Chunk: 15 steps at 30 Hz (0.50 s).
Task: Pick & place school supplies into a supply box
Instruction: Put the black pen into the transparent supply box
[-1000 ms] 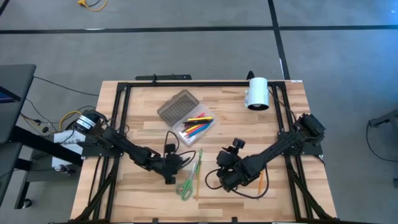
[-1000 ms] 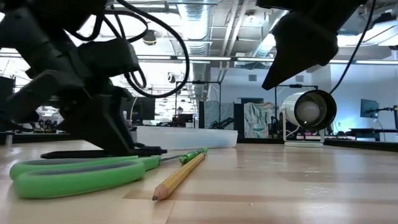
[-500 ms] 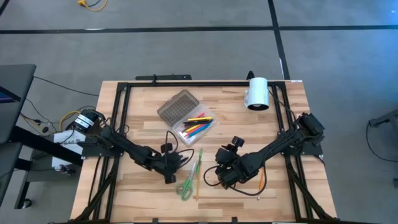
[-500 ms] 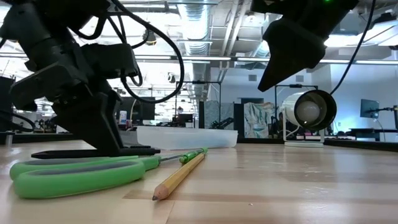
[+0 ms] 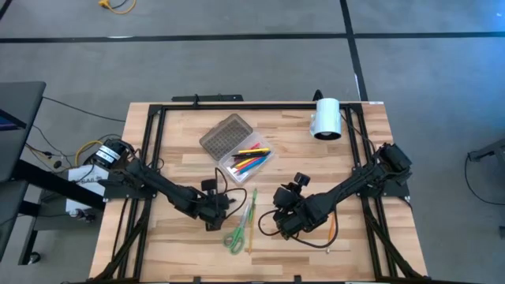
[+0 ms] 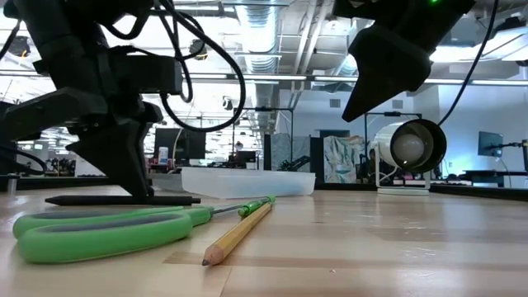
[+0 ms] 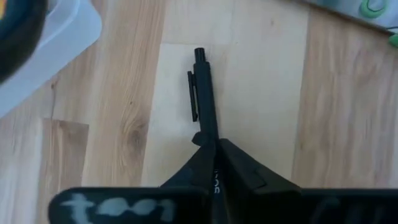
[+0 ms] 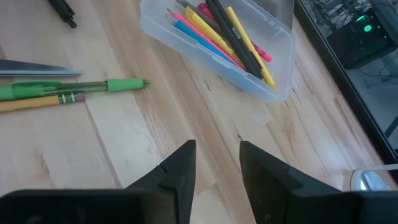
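left tool (image 7: pixel 214 163) closed on black pen (image 7: pixel 204 93) lying flat on table (image 7: pixel 267 93), pen sticking out ahead.

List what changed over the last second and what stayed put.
The left tool shifted slightly toward the left arm's base and closed on the black pen, which lies on the table. The right tool stayed open, hovering; scissors, pencil and supply box did not move.

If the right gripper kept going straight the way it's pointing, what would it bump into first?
Probably the clear plastic supply box holding coloured pens. The open right gripper points across bare wooden table towards it, though depth is hard to judge.
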Each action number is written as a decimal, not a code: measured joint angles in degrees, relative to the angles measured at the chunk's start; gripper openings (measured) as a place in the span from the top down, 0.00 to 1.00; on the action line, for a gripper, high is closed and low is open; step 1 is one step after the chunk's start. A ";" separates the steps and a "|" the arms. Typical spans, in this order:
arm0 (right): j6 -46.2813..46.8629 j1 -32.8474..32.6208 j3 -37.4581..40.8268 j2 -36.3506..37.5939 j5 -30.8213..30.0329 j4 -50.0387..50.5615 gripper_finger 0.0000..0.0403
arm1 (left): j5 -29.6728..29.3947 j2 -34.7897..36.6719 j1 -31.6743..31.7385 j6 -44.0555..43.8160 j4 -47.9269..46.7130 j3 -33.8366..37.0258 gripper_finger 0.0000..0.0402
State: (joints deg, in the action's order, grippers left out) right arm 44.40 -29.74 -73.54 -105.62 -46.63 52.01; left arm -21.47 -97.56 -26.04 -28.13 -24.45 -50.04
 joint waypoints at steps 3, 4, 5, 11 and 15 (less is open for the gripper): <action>-0.01 0.00 0.00 0.00 0.02 0.00 0.71 | -0.19 0.00 0.00 -0.01 -0.58 0.00 0.99; -0.02 0.00 0.00 0.00 0.02 0.00 0.71 | -0.18 0.00 0.00 -0.01 -0.63 0.00 0.98; 0.00 0.00 0.00 0.00 0.02 0.00 0.71 | 0.07 0.02 0.00 -0.01 -0.66 0.00 0.98; 0.00 0.00 0.00 0.00 0.02 -0.01 0.71 | 2.21 0.09 -0.04 1.47 -0.50 -0.07 0.91; 0.02 0.00 0.00 0.00 0.04 0.00 0.71 | 1.84 0.09 -0.04 1.94 -0.50 -0.07 0.82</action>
State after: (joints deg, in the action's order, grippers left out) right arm 44.42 -29.74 -73.54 -105.62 -46.59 52.01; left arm -19.64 -97.47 -26.09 -26.20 -24.95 -50.11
